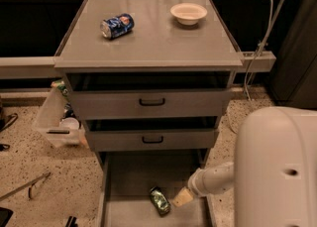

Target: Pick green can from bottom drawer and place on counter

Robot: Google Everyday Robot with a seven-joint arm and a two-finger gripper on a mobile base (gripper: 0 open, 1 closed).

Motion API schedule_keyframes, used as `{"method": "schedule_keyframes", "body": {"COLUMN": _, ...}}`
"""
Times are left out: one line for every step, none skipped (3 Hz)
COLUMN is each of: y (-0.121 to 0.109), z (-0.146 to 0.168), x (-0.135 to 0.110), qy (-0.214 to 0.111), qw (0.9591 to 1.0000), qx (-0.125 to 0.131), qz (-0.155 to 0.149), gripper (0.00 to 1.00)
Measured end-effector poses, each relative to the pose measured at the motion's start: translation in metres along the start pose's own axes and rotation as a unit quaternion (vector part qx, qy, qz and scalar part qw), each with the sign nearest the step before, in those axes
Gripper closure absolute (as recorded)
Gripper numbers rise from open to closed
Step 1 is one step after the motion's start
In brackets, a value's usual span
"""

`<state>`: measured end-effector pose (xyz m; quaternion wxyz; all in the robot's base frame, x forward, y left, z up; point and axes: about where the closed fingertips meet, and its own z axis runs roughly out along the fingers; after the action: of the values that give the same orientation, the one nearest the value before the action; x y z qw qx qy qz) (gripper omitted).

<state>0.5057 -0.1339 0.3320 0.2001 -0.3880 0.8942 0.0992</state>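
Note:
The green can [160,200] lies on its side on the floor of the open bottom drawer [130,180], near the front. My gripper [181,197] reaches in from the right on a white arm and sits just right of the can, close to it, low over the drawer floor. The grey counter [153,37] on top of the cabinet lies far above.
A blue can [117,26] lies on its side and a white bowl [188,12] stands on the counter. Two upper drawers with black handles [151,102] are shut over the bottom one. A clear bin [57,119] stands left of the cabinet. My white arm housing [277,171] fills the lower right.

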Motion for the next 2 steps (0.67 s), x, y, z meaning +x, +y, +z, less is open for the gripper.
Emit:
{"method": "schedule_keyframes", "body": {"y": 0.022, "z": 0.070, "x": 0.013, "qy": 0.005, "qw": 0.9997, "qx": -0.026, "qz": -0.002, "gripper": 0.00}}
{"method": "schedule_keyframes", "body": {"y": 0.048, "z": 0.126, "x": 0.022, "qy": -0.004, "qw": 0.9981, "qx": -0.061, "qz": 0.010, "gripper": 0.00}}
